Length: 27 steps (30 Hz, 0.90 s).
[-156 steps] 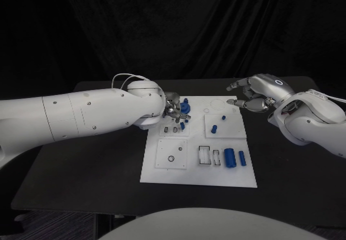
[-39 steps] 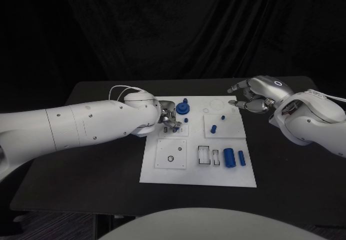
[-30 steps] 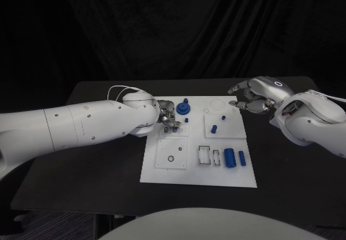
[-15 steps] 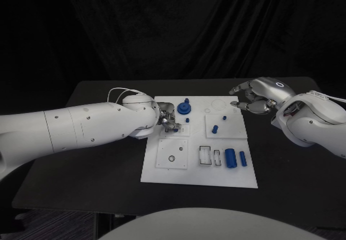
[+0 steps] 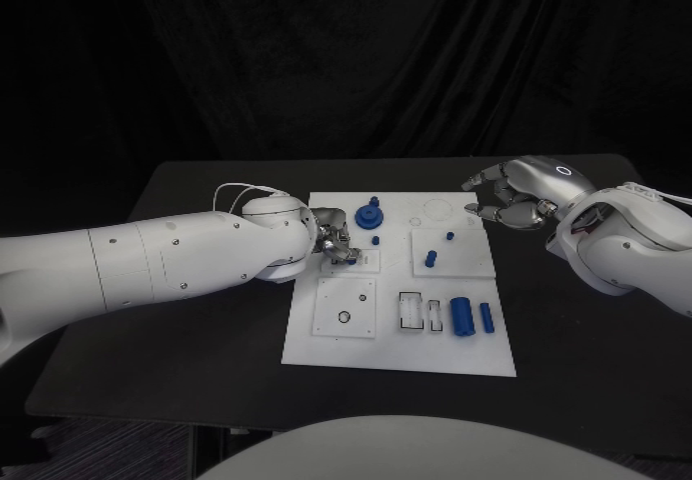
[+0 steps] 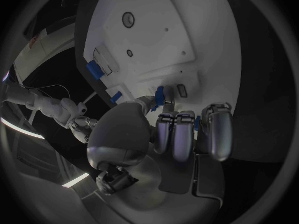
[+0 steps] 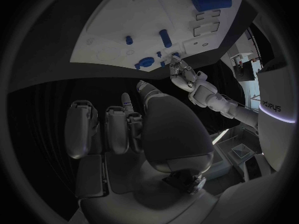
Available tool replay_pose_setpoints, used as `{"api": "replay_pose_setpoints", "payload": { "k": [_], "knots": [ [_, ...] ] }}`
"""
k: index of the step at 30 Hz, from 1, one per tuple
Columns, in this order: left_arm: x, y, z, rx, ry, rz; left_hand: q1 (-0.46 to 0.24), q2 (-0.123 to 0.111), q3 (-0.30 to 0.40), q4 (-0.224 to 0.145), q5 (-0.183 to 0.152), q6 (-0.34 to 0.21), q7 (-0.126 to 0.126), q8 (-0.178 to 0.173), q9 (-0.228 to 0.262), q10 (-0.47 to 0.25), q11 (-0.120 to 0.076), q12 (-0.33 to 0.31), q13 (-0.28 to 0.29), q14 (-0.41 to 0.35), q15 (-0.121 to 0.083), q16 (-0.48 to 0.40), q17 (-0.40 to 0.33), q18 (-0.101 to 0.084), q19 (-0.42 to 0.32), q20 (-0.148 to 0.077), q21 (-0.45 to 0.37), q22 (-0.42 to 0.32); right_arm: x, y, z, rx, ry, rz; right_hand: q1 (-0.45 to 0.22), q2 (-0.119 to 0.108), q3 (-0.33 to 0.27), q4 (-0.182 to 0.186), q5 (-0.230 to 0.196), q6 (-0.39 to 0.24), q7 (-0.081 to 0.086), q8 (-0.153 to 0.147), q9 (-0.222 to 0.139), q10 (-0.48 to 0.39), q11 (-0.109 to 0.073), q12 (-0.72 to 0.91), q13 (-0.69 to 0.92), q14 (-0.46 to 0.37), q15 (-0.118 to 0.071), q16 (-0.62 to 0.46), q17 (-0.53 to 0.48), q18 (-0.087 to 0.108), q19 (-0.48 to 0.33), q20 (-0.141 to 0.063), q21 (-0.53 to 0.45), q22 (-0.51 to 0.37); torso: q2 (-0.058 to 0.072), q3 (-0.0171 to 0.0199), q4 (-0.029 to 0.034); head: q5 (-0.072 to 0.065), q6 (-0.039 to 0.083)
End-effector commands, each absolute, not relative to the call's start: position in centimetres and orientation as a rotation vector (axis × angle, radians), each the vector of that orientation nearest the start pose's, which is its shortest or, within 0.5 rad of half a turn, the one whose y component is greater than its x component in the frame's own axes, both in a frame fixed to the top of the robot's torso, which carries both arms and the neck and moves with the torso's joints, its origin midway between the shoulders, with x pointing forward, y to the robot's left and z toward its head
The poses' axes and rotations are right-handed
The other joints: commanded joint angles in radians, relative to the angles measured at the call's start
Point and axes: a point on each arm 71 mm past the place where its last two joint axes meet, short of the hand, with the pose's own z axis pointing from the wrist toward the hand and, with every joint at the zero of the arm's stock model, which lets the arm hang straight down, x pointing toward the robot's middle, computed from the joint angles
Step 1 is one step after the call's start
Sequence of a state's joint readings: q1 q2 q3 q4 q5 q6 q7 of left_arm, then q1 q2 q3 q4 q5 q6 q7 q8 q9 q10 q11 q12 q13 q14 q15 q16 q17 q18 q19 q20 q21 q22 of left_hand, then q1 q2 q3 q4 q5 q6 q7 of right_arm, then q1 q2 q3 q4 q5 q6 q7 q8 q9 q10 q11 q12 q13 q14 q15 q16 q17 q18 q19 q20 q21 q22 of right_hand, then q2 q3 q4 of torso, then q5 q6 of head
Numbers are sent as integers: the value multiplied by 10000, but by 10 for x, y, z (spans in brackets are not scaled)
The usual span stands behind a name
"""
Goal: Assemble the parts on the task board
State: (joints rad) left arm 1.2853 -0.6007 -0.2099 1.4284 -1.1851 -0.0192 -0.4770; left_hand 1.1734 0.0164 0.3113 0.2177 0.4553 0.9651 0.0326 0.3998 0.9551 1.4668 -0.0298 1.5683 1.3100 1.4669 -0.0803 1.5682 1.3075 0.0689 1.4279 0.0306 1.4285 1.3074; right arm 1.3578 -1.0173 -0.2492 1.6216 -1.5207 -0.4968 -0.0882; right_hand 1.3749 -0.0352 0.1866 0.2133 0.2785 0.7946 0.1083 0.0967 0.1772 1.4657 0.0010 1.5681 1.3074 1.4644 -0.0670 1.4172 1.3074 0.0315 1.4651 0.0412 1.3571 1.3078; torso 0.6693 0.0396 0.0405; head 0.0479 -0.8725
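Observation:
The white task board [image 5: 332, 345] lies mid-table. My left hand [image 5: 335, 245] hovers low over the board's slotted sub-plate [image 5: 364, 265] at its far left. It pinches a small blue part [image 6: 159, 95] between thumb and fingers, just beside an empty slot [image 6: 182, 89]. A blue round piece with a peg [image 5: 369, 213] stands just beyond the hand, and a small blue peg [image 5: 375, 240] beside it. My right hand [image 5: 512, 198] hangs over the table off the board's far right corner, fingers loosely bent and apart, holding nothing.
Two blue pegs [image 5: 430, 259] stand on the right sub-plate. A thick blue cylinder [image 5: 460, 315] and a thin one [image 5: 485, 316] lie on the board's right, next to two rectangular slots [image 5: 410, 309]. A sub-plate with a ring hole [image 5: 343, 317] lies nearer me.
Over five seconds my left hand has drawn back from the blue round piece toward the slotted sub-plate and settled lower over it. The right hand has barely moved.

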Motion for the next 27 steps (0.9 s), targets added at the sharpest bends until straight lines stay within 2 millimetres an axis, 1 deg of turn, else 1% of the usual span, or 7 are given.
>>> {"api": "replay_pose_setpoints", "payload": {
  "k": [1,6,8,15,21,25,27],
  "knots": [
    [483,127,-240,501,21884,-4421,-19,-17,97,-39,-66,28,-32,-59,25,1040,-87,25,2608,1039,-60,26,2633,-79,-4,-45,-31,330,462,-261,-168,-2093,15437,5027,48,83,2,-61,57,59,18,-44,-12,961,76,-53,2543,634,78,-67,609,190,226,87,-76,1959,7,-11,4,10,-1],
    [483,128,-240,468,21850,-4467,-83,-44,180,-31,-177,34,-25,-104,68,1040,-80,25,2608,1039,-55,26,2633,-73,-20,-41,-53,312,462,-262,-169,-2087,15509,4982,54,84,14,-70,78,65,19,-47,-15,936,77,-75,2518,620,78,-113,552,203,202,88,-137,1941,8,-19,14,13,-1],
    [483,128,-241,466,21842,-4488,-101,-49,209,-31,-211,36,-24,-120,83,1040,-79,25,2608,1039,-53,26,2633,-64,-43,-40,-78,280,462,-262,-169,-2089,15539,4970,59,84,22,-78,91,68,20,-50,-18,924,77,-85,2506,613,79,-135,525,206,197,88,-151,1937,2,-11,3,21,-1],
    [482,127,-242,494,21821,-4620,-121,-49,245,-31,-244,39,-21,-139,99,1040,-77,25,2608,1039,-50,26,2633,-60,-57,-37,-94,264,462,-262,-170,-2086,15618,4935,68,84,39,-93,115,80,18,-53,-22,894,77,-112,2476,598,80,-178,475,219,174,90,-209,1919,-2,-13,14,17,-1],
    [482,126,-243,446,21663,-4828,-144,-38,303,-32,-285,45,-18,-167,124,1040,-73,25,2608,1039,-46,26,2633,-57,-66,-34,-107,258,462,-262,-171,-2080,15645,4921,72,85,47,-99,124,82,17,-56,-24,888,77,-117,2470,593,80,-190,461,223,167,90,-227,1914,-4,-10,-14,44,-1],
    [482,127,-242,371,21497,-4984,-125,-56,393,-89,-259,51,-23,-197,165,1040,-76,25,2608,1039,-47,26,2633,-57,-68,-31,-114,265,462,-262,-171,-2069,15667,4898,79,86,60,-109,139,82,16,-62,-29,878,76,-127,2460,587,79,-206,444,226,161,90,-243,1909,-3,-14,-16,32,-1],
    [482,127,-242,327,21425,-5041,-121,-74,419,-112,-240,59,-24,-204,181,1040,-77,25,2608,1039,-47,26,2633,-59,-64,-32,-112,274,462,-262,-171,-2062,15677,4885,86,88,75,-120,159,84,17,-68,-33,870,75,-134,2452,583,79,-216,433,227,158,90,-251,1907,-5,-10,-10,13,-1]
  ]
}}
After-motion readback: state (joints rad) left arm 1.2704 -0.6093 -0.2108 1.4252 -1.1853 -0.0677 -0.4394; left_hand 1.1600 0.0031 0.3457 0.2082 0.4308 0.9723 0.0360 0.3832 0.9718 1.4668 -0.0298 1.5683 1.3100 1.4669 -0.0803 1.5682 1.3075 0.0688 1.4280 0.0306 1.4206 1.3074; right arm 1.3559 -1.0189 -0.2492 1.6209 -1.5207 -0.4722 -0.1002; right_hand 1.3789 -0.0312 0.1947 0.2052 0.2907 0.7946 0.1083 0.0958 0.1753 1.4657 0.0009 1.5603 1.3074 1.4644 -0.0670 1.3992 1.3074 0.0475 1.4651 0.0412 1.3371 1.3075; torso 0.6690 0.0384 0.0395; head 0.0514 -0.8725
